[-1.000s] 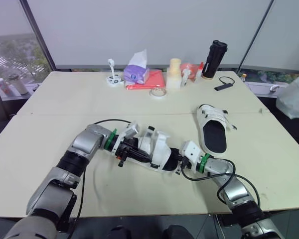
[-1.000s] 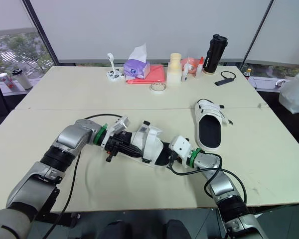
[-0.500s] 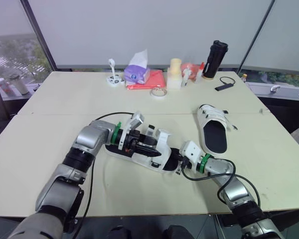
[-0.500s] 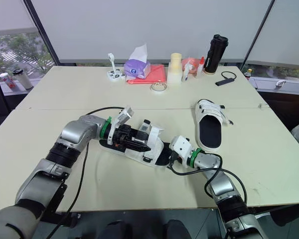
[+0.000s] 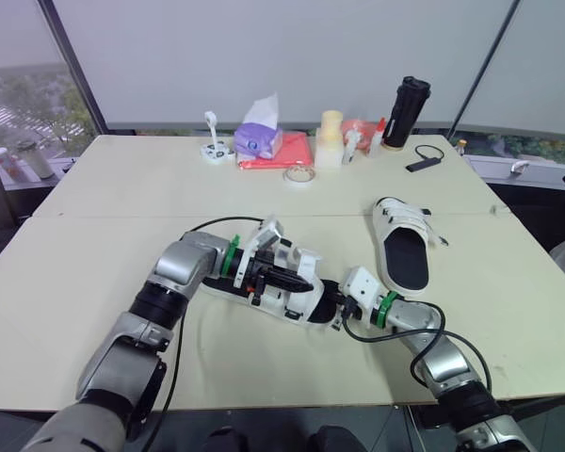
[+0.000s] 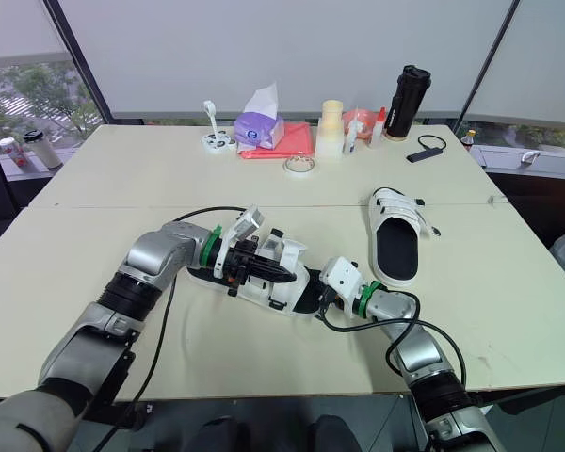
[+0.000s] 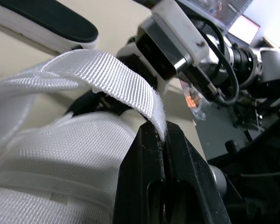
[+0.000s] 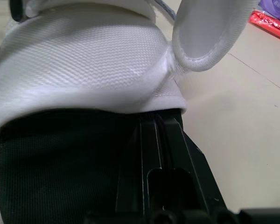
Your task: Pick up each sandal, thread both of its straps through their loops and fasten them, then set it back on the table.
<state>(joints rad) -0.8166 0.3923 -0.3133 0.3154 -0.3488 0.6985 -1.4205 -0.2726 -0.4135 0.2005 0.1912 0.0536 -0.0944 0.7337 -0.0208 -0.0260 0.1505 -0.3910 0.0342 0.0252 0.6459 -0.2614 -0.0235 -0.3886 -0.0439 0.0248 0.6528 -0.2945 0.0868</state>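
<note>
Sandal [image 5: 297, 294] number one is lying on the near middle of the desk [image 5: 94, 235], stretched between the two hands. Its long axis runs on a diagonal from far-left to near-right, black footbed up and the white straps bunched over the middle. The left hand [image 5: 299, 280] is clamped on a loose white webbing strap [image 7: 112, 77], and the wrist cam has the strap end pinched right between the fingers [image 7: 144, 154]. The right hand [image 5: 334, 306] is clenched at the sandal's near-right end, tips tucked under the white upper, so it looks like it's gripping the sandal there. The second sandal [image 5: 402, 247] sits flat just off to the right, its near end right beside the right hand. It lies roughly lengthwise away from the robot, with its straps at the far end. A black cable [image 5: 207, 229] from the left arm loops over the desk just behind the work. Everything else is lined up along the far edge: purple tissue box [image 5: 258, 141], red pouch [image 5: 284, 151], tape roll [image 5: 298, 175], cream container [image 5: 330, 137], black tumbler [image 5: 406, 113] and a small black gadget [image 5: 422, 160] with a cord. The print on the tissue box is too small to read.
</note>
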